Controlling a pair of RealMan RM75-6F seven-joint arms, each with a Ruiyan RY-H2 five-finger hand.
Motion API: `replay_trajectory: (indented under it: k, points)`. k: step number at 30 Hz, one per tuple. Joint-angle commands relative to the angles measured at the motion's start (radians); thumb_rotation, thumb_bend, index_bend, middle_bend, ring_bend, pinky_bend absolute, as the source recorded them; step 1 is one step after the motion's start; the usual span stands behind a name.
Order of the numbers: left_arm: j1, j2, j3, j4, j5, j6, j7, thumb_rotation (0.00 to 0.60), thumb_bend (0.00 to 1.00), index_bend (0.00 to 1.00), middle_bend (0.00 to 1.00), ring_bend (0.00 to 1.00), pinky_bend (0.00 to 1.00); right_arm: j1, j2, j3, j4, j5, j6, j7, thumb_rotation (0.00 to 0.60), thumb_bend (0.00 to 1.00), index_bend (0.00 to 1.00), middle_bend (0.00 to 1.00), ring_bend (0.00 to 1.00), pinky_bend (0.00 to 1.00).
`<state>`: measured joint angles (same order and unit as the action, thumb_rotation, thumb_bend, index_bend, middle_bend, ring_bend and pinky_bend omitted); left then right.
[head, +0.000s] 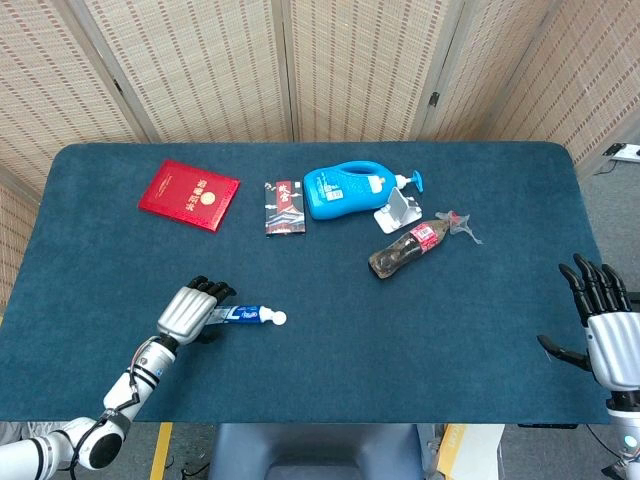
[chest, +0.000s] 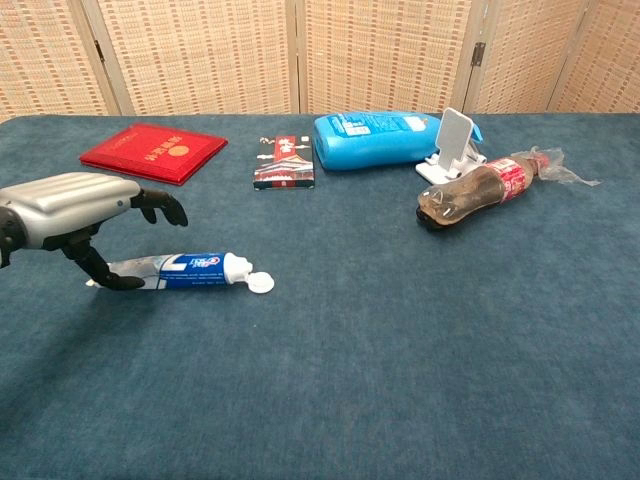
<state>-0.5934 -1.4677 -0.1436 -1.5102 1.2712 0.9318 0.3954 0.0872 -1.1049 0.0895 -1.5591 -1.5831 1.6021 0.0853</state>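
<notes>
Blue-and-white toothpaste tube (chest: 185, 269) looks squishy, and the left hand (chest: 75, 205) hovers over its crimped 9 o'clock end, fingers spread, gripping nothing. A clumsy clench could squeeze paste out at the cap or roll it away. Right hand (head: 605, 325) sits idle, splayed and empty.

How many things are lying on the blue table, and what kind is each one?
Toothpaste tube: 1
Red booklet: 1
Small packet: 1
Blue pump bottle: 1
White phone stand: 1
Cola bottle: 1
Total: 6
</notes>
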Motion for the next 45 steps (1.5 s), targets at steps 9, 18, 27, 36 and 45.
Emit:
replay_trajectory:
  k: [9, 18, 27, 36, 45]
  points:
    - [-0.038, -0.067, 0.011, 0.080, -0.099, -0.018, 0.071, 0.600, 0.26, 0.33, 0.36, 0.36, 0.25, -0.004, -0.003, 0.001, 0.006, 0.005, 0.000, 0.006, 0.600, 0.00, 0.00, 0.00, 0.00, 0.00]
    - [-0.058, -0.098, 0.014, 0.133, -0.107, -0.027, 0.033, 0.600, 0.27, 0.40, 0.42, 0.43, 0.28, -0.005, -0.004, 0.002, 0.008, 0.009, -0.005, 0.007, 0.600, 0.00, 0.00, 0.00, 0.00, 0.00]
    - [-0.074, -0.102, 0.013, 0.133, -0.116, -0.039, -0.006, 0.600, 0.27, 0.43, 0.45, 0.45, 0.29, -0.006, -0.003, 0.005, 0.005, 0.012, -0.007, 0.006, 0.600, 0.00, 0.00, 0.00, 0.00, 0.00]
    - [-0.092, -0.107, 0.016, 0.155, -0.126, -0.054, -0.015, 0.600, 0.40, 0.45, 0.47, 0.47, 0.30, -0.005, -0.002, 0.007, 0.000, 0.013, -0.008, -0.001, 0.600, 0.00, 0.00, 0.00, 0.00, 0.00]
    - [-0.095, -0.117, 0.025, 0.181, -0.095, -0.049, -0.078, 0.600, 0.49, 0.56, 0.57, 0.56, 0.34, -0.004, -0.002, 0.010, -0.004, 0.015, -0.011, -0.007, 0.600, 0.00, 0.00, 0.00, 0.00, 0.00]
